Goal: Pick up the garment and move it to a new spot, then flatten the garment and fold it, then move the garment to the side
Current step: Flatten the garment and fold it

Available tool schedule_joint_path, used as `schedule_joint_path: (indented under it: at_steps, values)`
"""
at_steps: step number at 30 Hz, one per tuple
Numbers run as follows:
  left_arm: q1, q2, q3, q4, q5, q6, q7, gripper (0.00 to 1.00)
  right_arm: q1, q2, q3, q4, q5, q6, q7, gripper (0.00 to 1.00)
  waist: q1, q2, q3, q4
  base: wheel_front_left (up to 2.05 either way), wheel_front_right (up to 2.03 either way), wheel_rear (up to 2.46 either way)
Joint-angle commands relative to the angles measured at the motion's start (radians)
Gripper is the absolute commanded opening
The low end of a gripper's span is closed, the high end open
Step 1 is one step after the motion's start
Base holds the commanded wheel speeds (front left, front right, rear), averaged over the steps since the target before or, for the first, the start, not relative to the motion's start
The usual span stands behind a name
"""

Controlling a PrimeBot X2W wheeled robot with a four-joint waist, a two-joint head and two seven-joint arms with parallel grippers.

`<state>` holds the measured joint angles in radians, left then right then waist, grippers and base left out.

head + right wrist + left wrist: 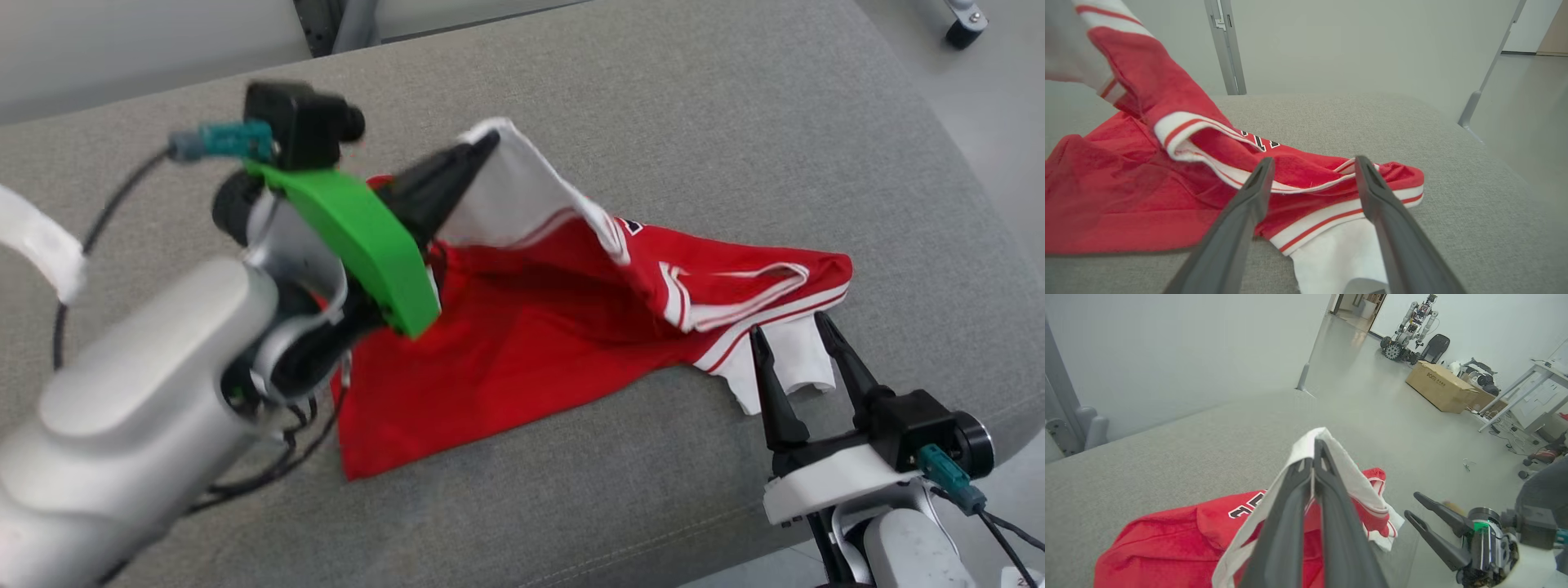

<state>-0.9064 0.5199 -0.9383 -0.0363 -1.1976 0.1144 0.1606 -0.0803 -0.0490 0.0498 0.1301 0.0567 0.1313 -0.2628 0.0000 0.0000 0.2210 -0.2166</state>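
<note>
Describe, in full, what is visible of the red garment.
The garment is a soft red shirt with white sleeves, red-and-white striped trim and dark lettering. It lies crumpled on the grey cushion. The shut left gripper pinches one white sleeve and holds it raised; the other sleeve lies between the fingers of the open right gripper.

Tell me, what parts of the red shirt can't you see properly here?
- Head view: part of the shirt is hidden behind the left arm.
- Left wrist view: the black print is partly covered by a fold and the left claw.
- Right wrist view: the white sleeve runs off the bottom edge.
</note>
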Motion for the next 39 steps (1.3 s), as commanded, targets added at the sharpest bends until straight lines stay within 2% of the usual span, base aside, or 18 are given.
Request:
schedule_joint_path:
  at_steps: [1, 6, 10, 13, 18, 22, 23, 24, 25, 29, 32, 35, 39]
  values:
    - [-0.059, -0.002, 0.012, 0.038, 0.007, -0.001, 0.021, 0.00, -0.020, -0.003, 0.003, -0.005, 0.015, -0.001, -0.003, 1.00, 0.0000, 0.0000, 0.049, -0.044, 0.00, 0.00, 0.00]
    - [-0.297, -0.007, 0.041, 0.250, 0.072, -0.011, 0.098, 0.00, -0.061, -0.002, 0.030, -0.007, 0.077, -0.001, -0.003, 1.00, 0.0000, 0.0000, 0.124, -0.134, 0.00, 0.00, 0.00]
    - [-0.433, -0.020, 0.049, 0.411, 0.138, -0.040, 0.074, 0.00, -0.073, -0.002, 0.050, -0.001, 0.126, -0.001, -0.003, 1.00, 0.0000, 0.0000, 0.171, -0.199, 0.00, 0.00, 0.00]
    - [-0.502, -0.032, 0.024, 0.520, 0.200, -0.080, 0.042, 0.00, -0.077, -0.001, 0.058, 0.003, 0.161, -0.001, -0.003, 1.00, 0.0000, 0.0000, 0.199, -0.236, 0.00, 0.00, 0.00]
    - [-0.550, -0.049, -0.037, 0.651, 0.285, -0.185, -0.041, 0.00, -0.091, -0.001, 0.080, 0.001, 0.197, -0.001, -0.003, 1.00, 0.0000, 0.0000, 0.226, -0.282, 0.00, 0.00, 0.00]
    - [-0.553, -0.053, -0.050, 0.712, 0.307, -0.220, -0.131, 0.00, -0.093, -0.001, 0.084, -0.003, 0.206, -0.001, -0.003, 1.00, 0.0000, 0.0000, 0.234, -0.293, 0.00, 0.00, 0.00]
    - [-0.551, -0.055, -0.047, 0.736, 0.303, -0.224, -0.155, 0.16, -0.093, -0.001, 0.082, -0.004, 0.207, -0.001, -0.003, 1.00, 0.0000, 0.0000, 0.234, -0.292, 0.00, 0.00, 0.00]
    - [-0.544, -0.057, -0.049, 0.762, 0.298, -0.228, -0.160, 0.47, -0.092, -0.001, 0.078, -0.004, 0.206, -0.001, -0.003, 1.00, 0.0000, 0.0000, 0.234, -0.290, 0.00, 0.00, 0.00]
    - [-0.532, -0.061, -0.055, 0.788, 0.293, -0.230, -0.152, 1.00, -0.090, -0.002, 0.073, -0.004, 0.203, -0.001, -0.003, 1.00, 0.0000, 0.0000, 0.232, -0.285, 0.00, 0.00, 0.00]
    - [-0.493, -0.046, -0.089, 0.851, 0.287, -0.237, -0.118, 1.00, -0.072, -0.002, 0.046, 0.001, 0.174, -0.001, -0.003, 1.00, 0.0000, 0.0000, 0.209, -0.253, 0.00, 0.00, 0.00]
    - [-0.443, -0.024, -0.078, 0.872, 0.263, -0.239, -0.133, 1.00, -0.061, -0.002, 0.025, 0.005, 0.147, -0.001, -0.003, 1.00, 0.0000, 0.0000, 0.178, -0.217, 0.00, 0.00, 0.00]
    - [-0.368, 0.003, -0.067, 0.855, 0.244, -0.217, -0.182, 1.00, -0.041, -0.003, 0.007, 0.006, 0.122, -0.001, -0.003, 1.00, 0.0000, 0.0000, 0.141, -0.176, 0.00, 0.00, 0.00]
    - [-0.184, 0.007, -0.040, 0.774, 0.170, -0.177, -0.235, 1.00, -0.011, -0.003, -0.025, 0.007, 0.078, -0.001, -0.003, 1.00, 0.0000, 0.0000, 0.087, -0.101, 0.00, 0.00, 0.00]
